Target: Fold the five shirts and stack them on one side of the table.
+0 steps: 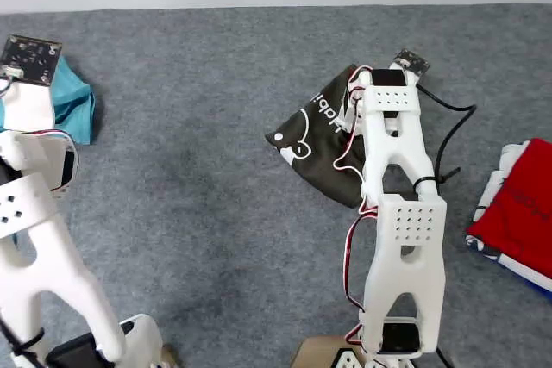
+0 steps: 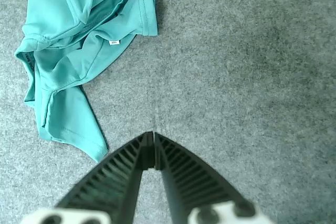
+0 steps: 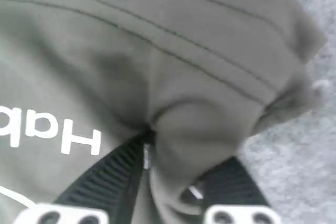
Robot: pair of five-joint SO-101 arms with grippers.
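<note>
Right tool (image 3: 148,139) — tips on dark shirt (image 3: 157,51)

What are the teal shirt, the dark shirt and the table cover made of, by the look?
The teal shirt: thin smooth knit, possibly synthetic; faint sheen, stitched hems. The dark shirt: soft matte jersey, likely cotton; bunches softly. The table cover: grey felt-like carpet; fuzzy speckled nap.

The desk (image 1: 216,213) has a grey felt-like cover, matt and slightly rough. The teal shirt (image 2: 79,35) is thin, smooth cloth; the dark shirt (image 3: 199,51) is soft matt cloth. The left hand (image 2: 154,139) has fingers (image 2: 184,177) of black ribbed plastic.
</note>
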